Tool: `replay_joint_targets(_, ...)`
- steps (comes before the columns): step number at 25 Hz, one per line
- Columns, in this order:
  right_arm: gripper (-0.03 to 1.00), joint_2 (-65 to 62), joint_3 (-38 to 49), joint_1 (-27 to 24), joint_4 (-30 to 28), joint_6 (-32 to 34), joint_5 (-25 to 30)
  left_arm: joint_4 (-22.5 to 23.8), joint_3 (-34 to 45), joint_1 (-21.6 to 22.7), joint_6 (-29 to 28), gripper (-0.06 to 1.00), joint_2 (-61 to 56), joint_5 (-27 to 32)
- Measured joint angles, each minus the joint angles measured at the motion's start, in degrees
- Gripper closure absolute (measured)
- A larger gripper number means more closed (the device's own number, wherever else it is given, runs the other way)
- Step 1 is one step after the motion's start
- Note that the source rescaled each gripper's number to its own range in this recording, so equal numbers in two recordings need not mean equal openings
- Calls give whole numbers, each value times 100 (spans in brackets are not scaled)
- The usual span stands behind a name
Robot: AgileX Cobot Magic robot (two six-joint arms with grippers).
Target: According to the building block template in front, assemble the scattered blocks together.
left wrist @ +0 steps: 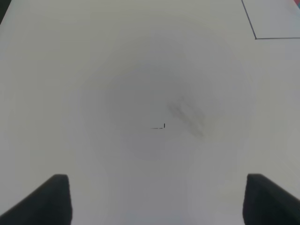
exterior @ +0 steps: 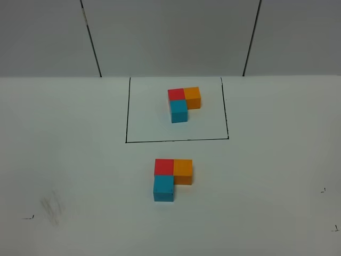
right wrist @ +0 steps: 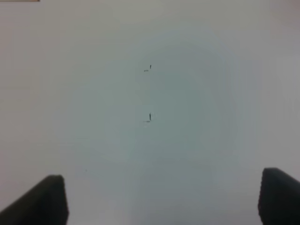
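In the left wrist view we see the two dark fingertips (left wrist: 51, 199) of the left gripper (left wrist: 157, 201) standing wide apart, with nothing between them. Under them lies only the white table (left wrist: 117, 70), with a small black mark (left wrist: 161, 126) and a grey smudge (left wrist: 190, 115) just beside it. A corner of the black outline (left wrist: 255, 36) shows at the edge of this view.

In the right wrist view the fingertips (right wrist: 47, 201) of the right gripper (right wrist: 161, 201) are also spread wide and hold nothing. Below them we see two small black marks (right wrist: 149, 117) on the bare table.

In the high view no arm appears. The template (exterior: 184, 103) sits inside the black outline (exterior: 176, 141), toward 12 o'clock from the middle of the table. It is a tight L: a red cube (exterior: 175, 94), an orange cube (exterior: 193, 97) touching it at 3 o'clock, and a blue cube (exterior: 179, 111) touching the red one at 6 o'clock.

The scattered blocks (exterior: 172, 178) lie outside the outline, at 6 o'clock from the template. They are joined in the same L: the red block (exterior: 163, 166), the orange block (exterior: 183, 170) touching it at 3 o'clock, and the blue block (exterior: 163, 188) touching the red one at 6 o'clock. The grey smudge lies at about 8 o'clock from these blocks.
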Motion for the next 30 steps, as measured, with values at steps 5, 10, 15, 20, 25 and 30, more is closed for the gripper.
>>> replay_joint_targets(5, 29, 0, 213, 0, 6, 0, -565, 0, 0, 0, 0, 9, 0, 0)
replay_joint_targets(10, 29, 0, 242, 0, 23, 0, -668, 0, 0, 0, 0, 9, 0, 0)
replay_joint_targets(15, 29, 0, 242, 0, 23, 0, -668, 0, 0, 0, 0, 9, 0, 0)
replay_joint_targets(20, 29, 0, 242, 14, 23, 0, -672, 0, 0, 0, 0, 9, 0, 0)
replay_joint_targets(25, 29, 0, 242, -141, 23, 0, -672, 0, 0, 0, 0, 9, 0, 0)
replay_joint_targets(30, 29, 0, 242, -295, 23, 0, -672, 0, 0, 0, 0, 9, 0, 0)
